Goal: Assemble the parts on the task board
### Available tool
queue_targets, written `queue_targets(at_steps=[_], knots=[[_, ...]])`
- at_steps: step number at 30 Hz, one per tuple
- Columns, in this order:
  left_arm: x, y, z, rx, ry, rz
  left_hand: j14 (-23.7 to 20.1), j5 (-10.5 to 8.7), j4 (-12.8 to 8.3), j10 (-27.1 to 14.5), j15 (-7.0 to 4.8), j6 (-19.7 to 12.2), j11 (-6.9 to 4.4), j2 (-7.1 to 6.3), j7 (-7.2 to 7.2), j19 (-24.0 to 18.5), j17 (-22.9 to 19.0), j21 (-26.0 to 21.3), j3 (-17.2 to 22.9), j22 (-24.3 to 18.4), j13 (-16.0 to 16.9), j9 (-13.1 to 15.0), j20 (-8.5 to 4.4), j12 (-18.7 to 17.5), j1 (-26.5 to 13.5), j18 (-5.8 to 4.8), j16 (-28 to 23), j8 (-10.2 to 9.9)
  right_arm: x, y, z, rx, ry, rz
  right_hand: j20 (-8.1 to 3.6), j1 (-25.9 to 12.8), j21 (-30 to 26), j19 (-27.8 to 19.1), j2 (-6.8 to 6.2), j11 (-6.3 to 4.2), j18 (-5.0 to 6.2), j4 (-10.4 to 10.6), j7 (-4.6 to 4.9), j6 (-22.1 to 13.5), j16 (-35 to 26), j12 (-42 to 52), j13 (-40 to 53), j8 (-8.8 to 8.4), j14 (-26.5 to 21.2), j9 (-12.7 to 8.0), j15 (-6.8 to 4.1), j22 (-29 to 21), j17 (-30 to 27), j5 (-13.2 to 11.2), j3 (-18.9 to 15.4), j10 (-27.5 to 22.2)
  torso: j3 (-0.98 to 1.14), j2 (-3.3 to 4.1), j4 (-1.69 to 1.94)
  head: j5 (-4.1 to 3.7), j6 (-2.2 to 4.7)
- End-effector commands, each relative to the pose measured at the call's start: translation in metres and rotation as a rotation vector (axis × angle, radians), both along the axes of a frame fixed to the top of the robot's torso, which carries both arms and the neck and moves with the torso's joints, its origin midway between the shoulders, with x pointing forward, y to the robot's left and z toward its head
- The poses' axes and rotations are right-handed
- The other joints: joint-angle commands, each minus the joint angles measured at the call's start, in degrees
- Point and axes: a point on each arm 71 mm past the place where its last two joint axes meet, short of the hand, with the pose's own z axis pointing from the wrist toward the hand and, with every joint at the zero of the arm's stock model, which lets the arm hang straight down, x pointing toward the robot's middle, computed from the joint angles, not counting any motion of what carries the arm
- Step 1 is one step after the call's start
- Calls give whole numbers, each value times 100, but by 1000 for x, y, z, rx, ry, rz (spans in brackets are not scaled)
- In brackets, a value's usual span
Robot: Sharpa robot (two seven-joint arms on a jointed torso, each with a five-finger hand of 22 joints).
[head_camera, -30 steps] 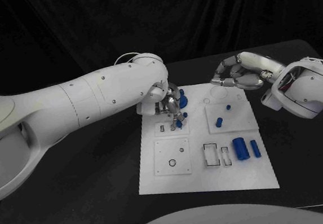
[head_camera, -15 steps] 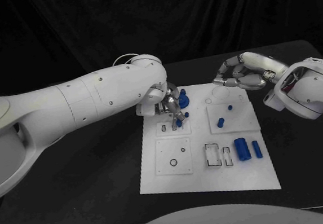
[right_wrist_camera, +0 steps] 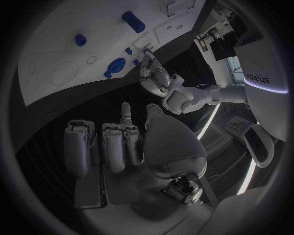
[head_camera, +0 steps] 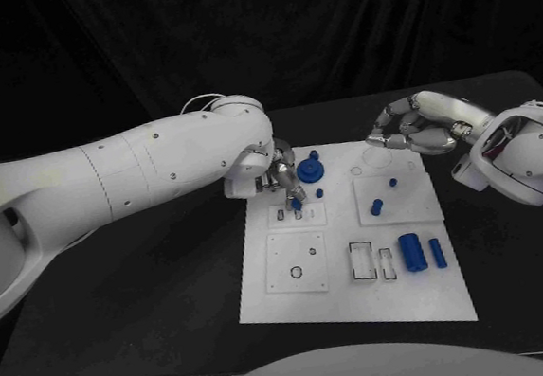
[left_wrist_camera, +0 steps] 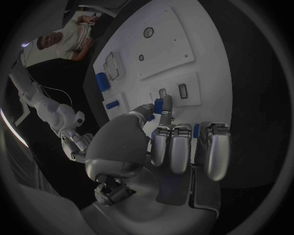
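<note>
1. Near edge of the task board [head_camera: 358,304]: two blue cylinders [head_camera: 411,251] lie unmoved.
2. Mid-board: the left hand [head_camera: 281,175], pinching a small blue peg [head_camera: 296,203], holds it above the slotted plate.
3. Beyond the board's far corner, the right hand [head_camera: 415,126] stays curled, holding nothing.

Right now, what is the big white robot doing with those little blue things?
The robot's left hand pinches a small blue part in its fingers, right above little slots near the far left corner of the white task board. Its right hand hovers over the board's far right edge with fingers curled, holding nothing. More blue parts lie on the board, waiting.
</note>
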Motion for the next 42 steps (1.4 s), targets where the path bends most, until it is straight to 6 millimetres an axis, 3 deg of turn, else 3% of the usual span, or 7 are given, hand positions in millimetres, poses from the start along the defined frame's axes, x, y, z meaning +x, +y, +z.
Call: queue_targets(at_steps=[1, 7, 17, 23, 29, 42], knots=[[-2, 2, 1, -36, -19, 62, 585, -37, -450, 597, -15, -30, 17, -3, 8, 182, 1509, -29, 490, 896, 1508, 8, -24, 20, -52, -42, 15, -24, -1, 0, -3, -8, 26, -10, 51, 6, -41, 351, 39, 30, 81, 5, 13, 24, -15, 15, 1508, 0, 591, -11, 39, 1341, 1437, -7, -26, 597, 11, -47, -2, 58, 0], [-5, 4, 3, -57, -45, 94, 585, -59, -423, 597, -15, -29, 17, -11, 12, 151, 1509, -64, 514, 851, 1508, 30, -23, 20, -120, -29, 15, -34, -3, -2, -7, -9, 34, -13, 53, 20, -57, 341, 38, 30, 85, 2, 15, 14, -24, 15, 1508, -9, 584, -18, 39, 1335, 1414, -4, -29, 597, 25, -104, -2, 157, 0], [-10, 7, 3, -55, -56, 120, 585, -102, -355, 597, -20, -18, 11, -6, 6, 141, 1509, -85, 544, 834, 1508, 60, -26, 20, -223, -24, 15, -50, -6, -2, -14, -10, 50, -13, 54, 51, -90, 322, 37, 30, 95, -4, 16, 1, -37, 15, 1508, -21, 576, -29, 38, 1322, 1385, 3, -30, 597, 44, -154, 12, 215, 0], [-11, 9, -1, -41, -53, 136, 585, -119, -310, 597, -23, -11, 9, 6, 5, 130, 1509, -102, 558, 816, 1508, 71, -28, 20, -273, -19, 15, -60, -7, -3, -16, -8, 50, -16, 54, 67, -102, 315, 37, 30, 98, -5, 18, -4, -42, 15, 1508, -26, 573, -33, 38, 1318, 1374, 9, -30, 597, 62, -181, 44, 211, 0], [-15, 7, -9, -12, -30, 141, 585, -118, -269, 597, -28, 22, 2, 31, -5, 123, 1509, -115, 585, 804, 1508, 90, -32, 20, -308, -15, 15, -55, -8, -3, -18, -5, 47, -16, 54, 81, -114, 308, 37, 31, 101, -6, 18, -8, -49, 15, 1508, -30, 568, -37, 38, 1313, 1356, 16, -30, 597, 96, -269, 67, 188, 0], [-19, 3, -20, 13, 3, 126, 585, -9, -201, 597, -53, 109, -27, 49, -36, 118, 1509, -137, 659, 790, 1508, 148, -52, 20, -372, -11, 15, -25, -8, -2, -18, -2, 44, -15, 55, 106, -122, 304, 42, 32, 103, -5, 20, -14, -53, 15, 1508, -37, 565, -44, 39, 1310, 1348, 40, -28, 597, 124, -380, 73, 158, 0]])
